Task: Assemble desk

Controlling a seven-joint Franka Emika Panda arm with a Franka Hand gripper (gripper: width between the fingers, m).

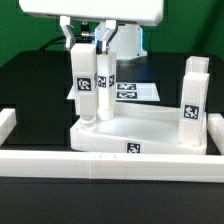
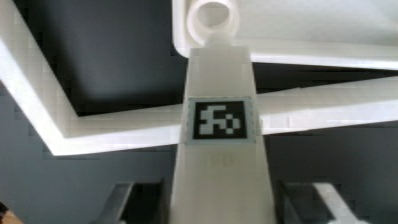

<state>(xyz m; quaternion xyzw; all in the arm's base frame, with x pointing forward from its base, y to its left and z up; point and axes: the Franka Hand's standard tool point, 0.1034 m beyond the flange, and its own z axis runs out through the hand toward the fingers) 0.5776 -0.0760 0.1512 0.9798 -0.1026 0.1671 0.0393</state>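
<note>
Gripper: gripper closed on a white leg block, gripping it near its upper end.
Held leg: upright, tag facing the exterior camera; lower end at a round socket of the tabletop, near the corner on the exterior view's left; whether it is seated cannot be told.
Second leg: leg standing just beside the held one, toward the exterior view's right.
Third leg: leg upright at the tabletop's corner on the exterior view's right.
Tabletop: tabletop lying flat on the black desk, behind the border rail.
Marker board: marker board flat behind the tabletop.
</note>
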